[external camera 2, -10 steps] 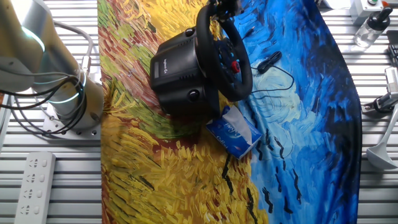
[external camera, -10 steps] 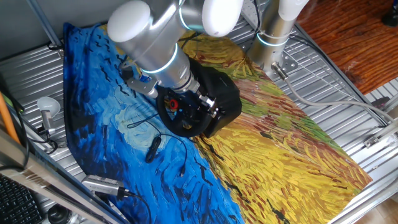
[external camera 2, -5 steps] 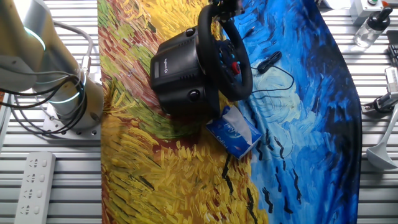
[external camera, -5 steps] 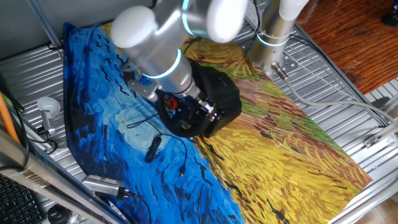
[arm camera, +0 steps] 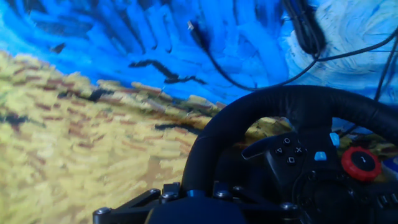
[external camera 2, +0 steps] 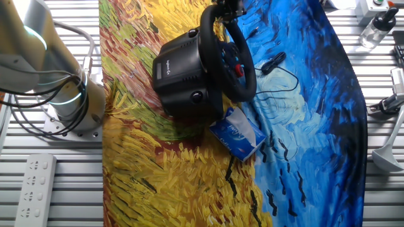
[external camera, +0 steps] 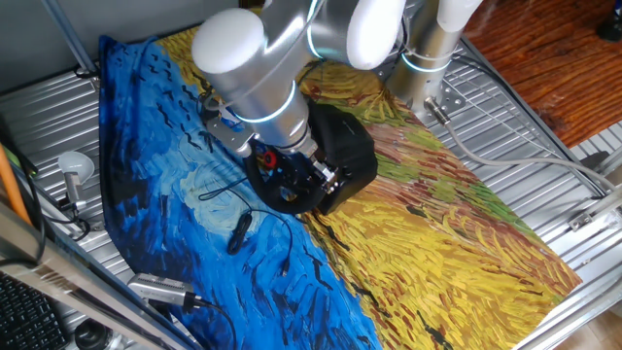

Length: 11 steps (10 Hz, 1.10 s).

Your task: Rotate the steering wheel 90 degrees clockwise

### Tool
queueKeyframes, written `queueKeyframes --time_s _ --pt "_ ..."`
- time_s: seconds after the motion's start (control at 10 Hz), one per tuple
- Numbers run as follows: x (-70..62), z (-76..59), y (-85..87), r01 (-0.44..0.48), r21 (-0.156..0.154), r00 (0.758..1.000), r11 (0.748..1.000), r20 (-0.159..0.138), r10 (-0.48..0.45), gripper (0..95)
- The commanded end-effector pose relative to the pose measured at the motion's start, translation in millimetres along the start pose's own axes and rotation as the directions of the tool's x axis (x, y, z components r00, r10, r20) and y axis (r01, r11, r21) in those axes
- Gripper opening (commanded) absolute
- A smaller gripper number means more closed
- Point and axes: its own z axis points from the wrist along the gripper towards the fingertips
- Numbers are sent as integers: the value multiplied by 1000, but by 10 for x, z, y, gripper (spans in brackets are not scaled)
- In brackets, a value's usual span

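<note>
The black steering wheel (external camera 2: 230, 53) stands on its bulky black base (external camera 2: 180, 72) on the painted cloth. Its hub shows small blue buttons and a red knob (arm camera: 361, 163). My gripper (external camera 2: 228, 6) is at the far top of the rim, shut on it. In the hand view the thick rim (arm camera: 249, 118) runs down between my fingers at the bottom edge, where my gripper (arm camera: 193, 194) clamps it. In one fixed view my arm (external camera: 258, 83) covers part of the wheel (external camera: 292, 185).
A blue tissue pack (external camera 2: 238, 132) lies against the base's front. A thin black cable with an inline pod (external camera 2: 274, 61) lies on the blue cloth beside the wheel. The arm's pedestal (external camera 2: 66, 94) stands left, a power strip (external camera 2: 35, 183) below it.
My arm's wrist and elbow have swung to the right over the wheel. The gripper stays shut on the rim, and the wheel has turned slightly.
</note>
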Motion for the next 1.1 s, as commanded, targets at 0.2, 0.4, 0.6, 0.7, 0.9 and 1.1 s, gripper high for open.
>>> queueKeyframes --time_s 0.2,0.4,0.6,0.7,0.9,1.1 --pt "-30 85 -23 -34 58 999 998 28 33 0" --pt "-67 140 -25 -87 79 995 993 58 83 0" --pt "-82 200 -40 -101 101 993 990 73 94 0" --pt "-98 210 -32 -115 110 991 987 76 107 0" --pt "-144 239 -13 -138 133 988 981 94 126 0" --pt "-154 320 -38 -132 158 988 979 103 116 0"
